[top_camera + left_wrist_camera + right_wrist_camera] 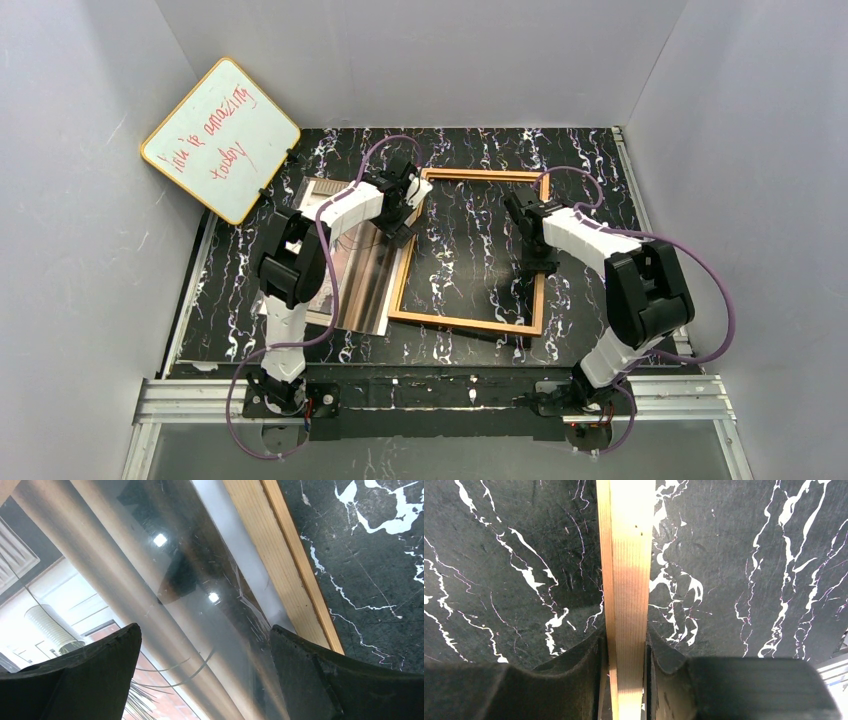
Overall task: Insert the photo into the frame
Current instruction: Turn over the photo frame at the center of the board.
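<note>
A whiteboard (222,138) is leaning against the left wall, well apart from the work. The photo (352,288) is lying flat on the table (600,200), left of the frame (480,175) and not yet in it. Its right edge is running along the frame's left rail, but I cannot tell whether it is lapping onto the wood. In the left wrist view the photo (100,580) is throwing back ceiling lights, so it is looking glossy and probably slippery.

The left gripper (398,225) is hanging just over that right edge with its jaws spread wide, grasping nothing. The fingers (75,680) are framing the print without touching it.

The frame is lying to the right, its right side raised off the table, with the marble showing through its middle. The right gripper (537,258) is clamping the right rail, its fingers (574,680) pressing on both sides of the wood (626,555).

The photo is likely behaving as a thin, light, floppy sheet that is creasing easily, and lying flat it is offering little to pinch. The exposed right edge is looking like the best hold. The frame is seeming stiff and light, though any pane in it would be fragile, so gripping a rail is suiting it.
</note>
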`<act>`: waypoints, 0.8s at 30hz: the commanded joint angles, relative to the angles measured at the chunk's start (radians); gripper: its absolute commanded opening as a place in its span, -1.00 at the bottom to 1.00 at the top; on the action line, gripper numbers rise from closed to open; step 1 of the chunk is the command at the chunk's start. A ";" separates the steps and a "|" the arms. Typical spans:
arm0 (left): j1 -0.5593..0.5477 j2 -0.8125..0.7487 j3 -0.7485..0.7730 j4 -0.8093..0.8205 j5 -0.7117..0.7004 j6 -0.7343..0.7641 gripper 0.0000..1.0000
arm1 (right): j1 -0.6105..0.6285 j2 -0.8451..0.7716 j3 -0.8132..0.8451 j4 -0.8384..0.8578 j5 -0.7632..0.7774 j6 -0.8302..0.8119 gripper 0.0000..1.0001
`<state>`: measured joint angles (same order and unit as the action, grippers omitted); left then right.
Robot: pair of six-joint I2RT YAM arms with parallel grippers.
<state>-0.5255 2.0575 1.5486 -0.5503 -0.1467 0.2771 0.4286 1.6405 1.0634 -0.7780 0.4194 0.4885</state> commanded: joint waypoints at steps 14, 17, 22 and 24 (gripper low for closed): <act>-0.011 0.003 -0.030 -0.022 -0.048 0.033 0.96 | 0.002 0.138 -0.006 0.135 0.015 0.023 -0.09; -0.011 -0.009 -0.036 -0.022 -0.039 0.033 0.96 | -0.004 0.130 0.003 0.131 0.013 0.024 0.00; -0.022 -0.033 -0.035 -0.026 0.007 0.008 0.96 | -0.056 0.099 0.035 0.142 -0.032 0.027 0.43; -0.040 -0.041 -0.035 -0.026 0.017 0.003 0.96 | -0.099 0.111 0.052 0.158 -0.099 0.024 0.43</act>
<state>-0.5346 2.0533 1.5436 -0.5442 -0.1650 0.2939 0.3950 1.7363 1.0870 -0.6880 0.4271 0.4923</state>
